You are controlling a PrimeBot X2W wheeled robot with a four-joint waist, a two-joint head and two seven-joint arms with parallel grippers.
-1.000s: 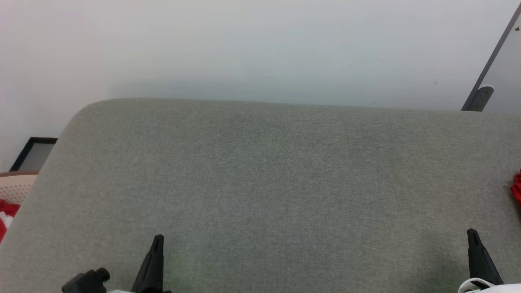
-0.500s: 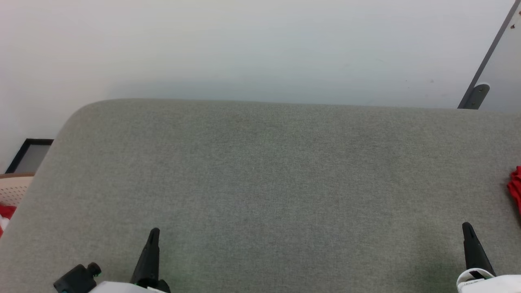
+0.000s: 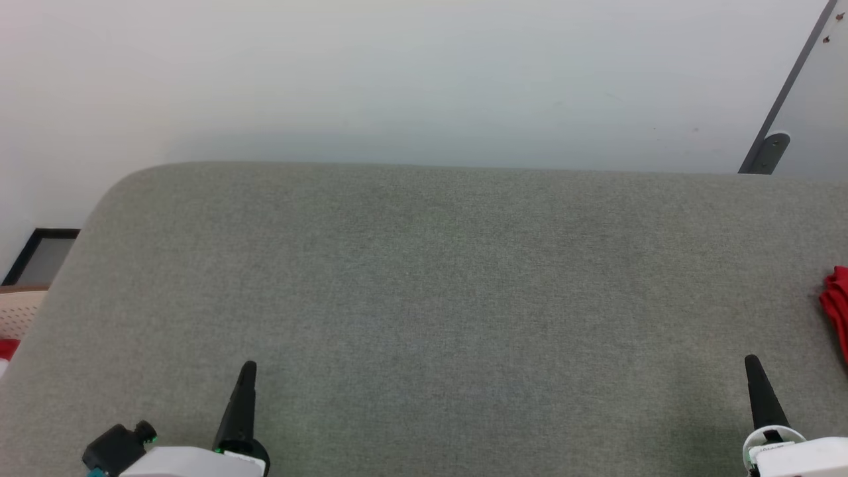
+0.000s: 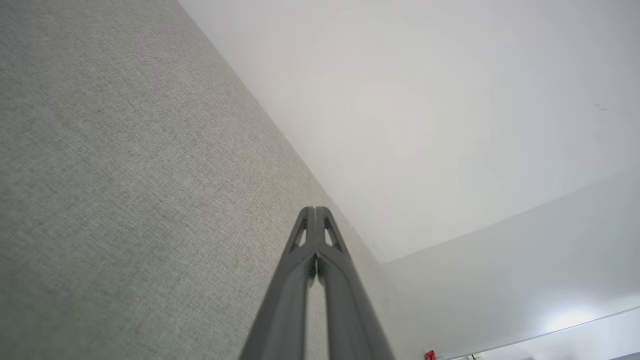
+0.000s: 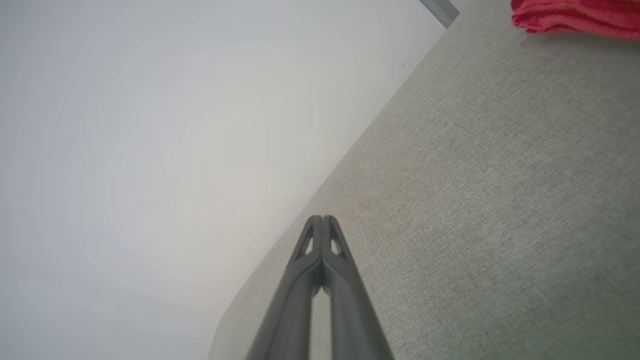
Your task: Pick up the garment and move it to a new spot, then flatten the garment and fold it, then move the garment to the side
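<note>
A bunched edge of the red garment (image 3: 836,306) lies on the grey fabric surface (image 3: 437,278) at the far right of the head view; the rest of it is cut off. It also appears as red folds, the garment (image 5: 575,17), at the top right of the right wrist view. My right gripper (image 3: 752,364) is shut and empty at the lower right, short of the garment and to its left. My left gripper (image 3: 246,370) is shut and empty at the lower left. Both wrist views confirm it: the left gripper (image 4: 315,211) and the right gripper (image 5: 322,219) have their fingers pressed together over bare grey fabric.
A pale perforated basket (image 3: 20,310) with red and white cloth (image 3: 6,348) in it stands off the surface's left edge. A white wall rises behind the far edge. A grey metal bar (image 3: 772,149) slants down at the upper right. A dark-framed panel (image 3: 40,255) sits at the left.
Both grippers have crept a little further forward over the surface, still shut. The whole picture has shifted slightly left, so the camera has turned a bit.
</note>
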